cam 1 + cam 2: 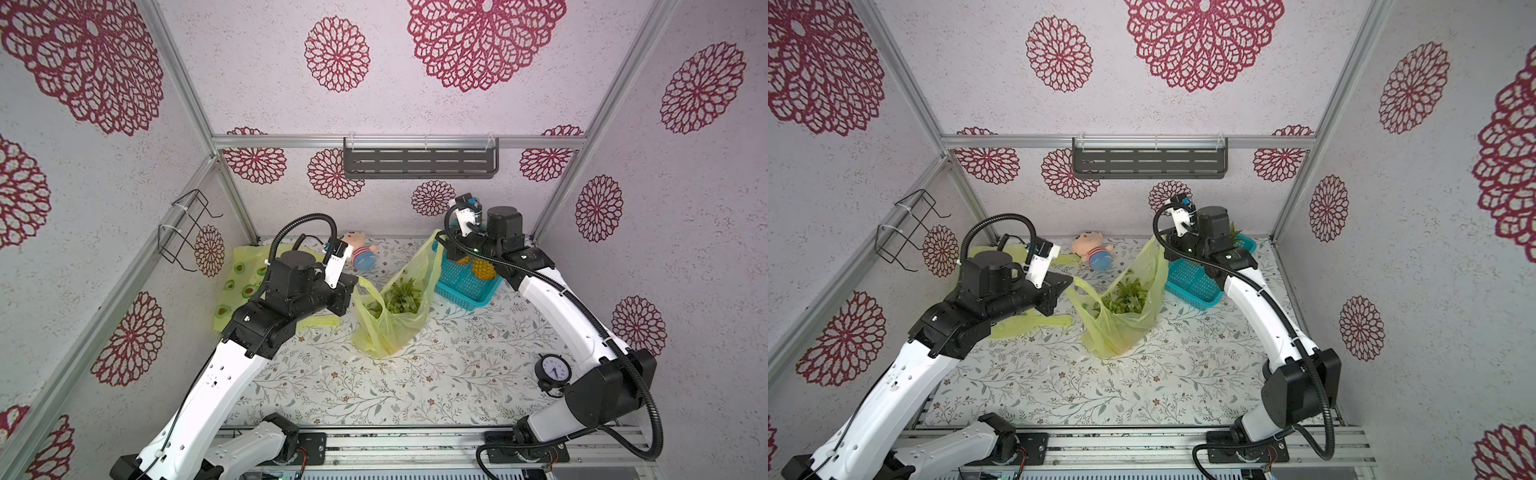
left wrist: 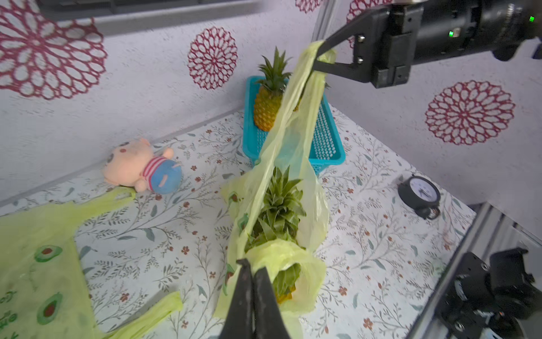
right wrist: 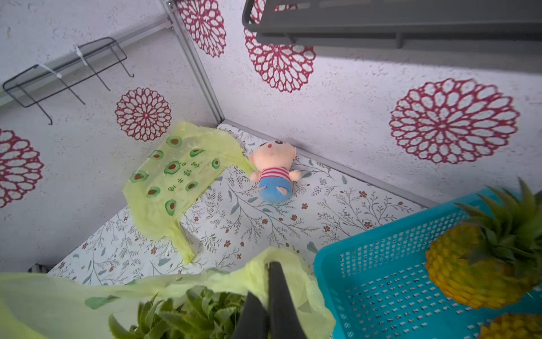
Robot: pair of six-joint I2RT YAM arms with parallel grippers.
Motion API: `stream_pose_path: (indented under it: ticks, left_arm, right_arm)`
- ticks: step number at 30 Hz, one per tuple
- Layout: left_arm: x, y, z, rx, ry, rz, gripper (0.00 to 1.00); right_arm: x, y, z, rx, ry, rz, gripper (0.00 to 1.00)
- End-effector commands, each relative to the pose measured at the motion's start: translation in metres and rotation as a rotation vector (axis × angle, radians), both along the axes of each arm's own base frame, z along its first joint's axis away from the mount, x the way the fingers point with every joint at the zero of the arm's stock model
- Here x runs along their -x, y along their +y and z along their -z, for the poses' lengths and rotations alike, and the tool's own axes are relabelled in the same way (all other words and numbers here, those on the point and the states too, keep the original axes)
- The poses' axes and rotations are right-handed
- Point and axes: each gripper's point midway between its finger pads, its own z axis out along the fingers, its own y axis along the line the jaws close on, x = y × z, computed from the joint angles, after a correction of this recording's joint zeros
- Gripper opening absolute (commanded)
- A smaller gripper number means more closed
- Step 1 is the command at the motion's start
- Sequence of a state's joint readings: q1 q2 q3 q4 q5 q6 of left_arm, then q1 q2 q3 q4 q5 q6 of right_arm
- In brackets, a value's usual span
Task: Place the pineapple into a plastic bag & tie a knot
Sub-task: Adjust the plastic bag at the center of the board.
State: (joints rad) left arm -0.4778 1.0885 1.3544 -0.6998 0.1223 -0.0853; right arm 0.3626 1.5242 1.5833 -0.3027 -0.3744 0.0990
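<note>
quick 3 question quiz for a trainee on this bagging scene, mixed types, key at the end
1. True or false: the pineapple already sits inside the held bag.
2. The right arm's jaws are shut on: A) basket rim B) bag handle C) nothing.
3. Fill in: in the right wrist view, the blue basket holds ___ more pineapples.
Key: 1 true; 2 B; 3 two.

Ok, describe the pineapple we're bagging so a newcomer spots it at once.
Mid floral table, find the bulging yellow-green bag. The pineapple sits inside it, green crown showing through the opening. The other pineapples sit bare in the teal basket.
</note>
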Motion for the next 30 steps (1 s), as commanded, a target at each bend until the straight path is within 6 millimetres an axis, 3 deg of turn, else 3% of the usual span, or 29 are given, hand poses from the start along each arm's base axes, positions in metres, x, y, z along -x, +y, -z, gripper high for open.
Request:
stream_pose_path:
  ticks: [1,4,7,12,16,20,25,30]
  left_arm:
    - [-0.018,0.017,-0.067,0.061,-0.194,-0.105,0.0]
    - [-0.023,0.029,-0.102,0.077,-0.28,-0.155,0.0]
    - [-0.026,0.035,-0.128,0.102,-0.345,-0.177,0.0]
    - [-0.045,0.04,-0.135,0.095,-0.357,-0.217,0.0]
    - [-0.057,0.042,-0.117,0.108,-0.302,-0.218,0.0]
    - [-0.054,0.042,-0.082,0.118,-0.241,-0.195,0.0]
    - [-0.024,0.034,-0.038,0.188,-0.184,-0.103,0.0]
    - [0.001,0.04,-0.032,0.217,-0.196,-0.096,0.0]
  right_arm:
    - [0.009,-0.029,-0.087,-0.065,-0.165,0.134,0.0]
    - [0.015,-0.036,-0.115,-0.071,-0.212,0.158,0.0]
    - [0.016,-0.04,-0.128,-0.075,-0.235,0.178,0.0]
    - [0.015,-0.037,-0.124,-0.084,-0.221,0.166,0.0]
    - [0.02,-0.031,-0.108,-0.092,-0.176,0.128,0.0]
    - [0.035,-0.028,-0.081,-0.089,-0.114,0.081,0.0]
    - [0.071,-0.027,-0.056,-0.101,-0.065,0.003,0.0]
    - [0.102,-0.034,-0.066,-0.125,-0.111,-0.024,0.0]
